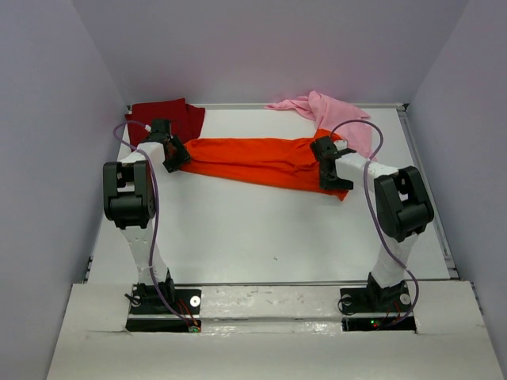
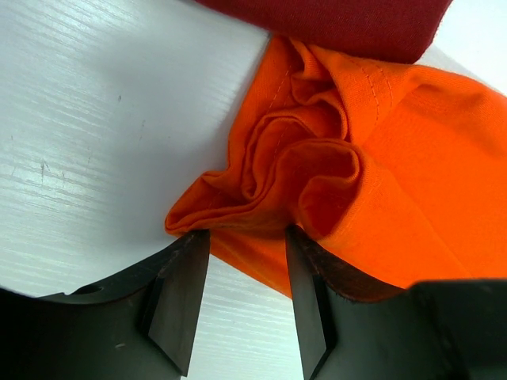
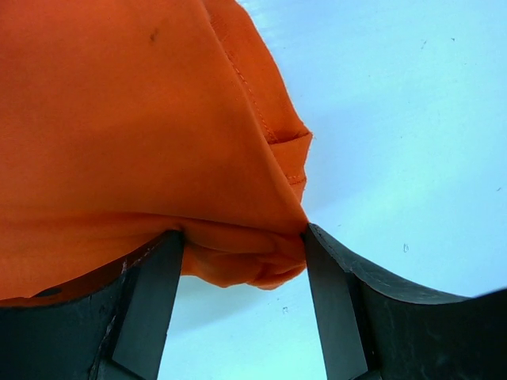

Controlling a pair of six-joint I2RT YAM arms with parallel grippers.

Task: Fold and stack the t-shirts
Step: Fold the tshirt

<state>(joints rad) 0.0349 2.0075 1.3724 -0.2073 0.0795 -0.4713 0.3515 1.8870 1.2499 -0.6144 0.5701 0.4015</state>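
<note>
The orange tee [image 1: 261, 161] lies stretched across the desk's [image 1: 261, 237] far half. The left pincer [image 2: 247, 297] is part open at its bunched left end, the right pincer [image 3: 242, 305] at its right end. The red tee [image 1: 170, 119] sits at the far left corner, the pink tee [image 1: 329, 111] along the far edge.

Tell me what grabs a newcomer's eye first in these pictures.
The bright orange cloth t-shirt lies stretched across the middle of the white table, with the left gripper at one end and the right gripper at the other. A dark red cloth t-shirt sits far left, a light pink cloth t-shirt far right.
</note>
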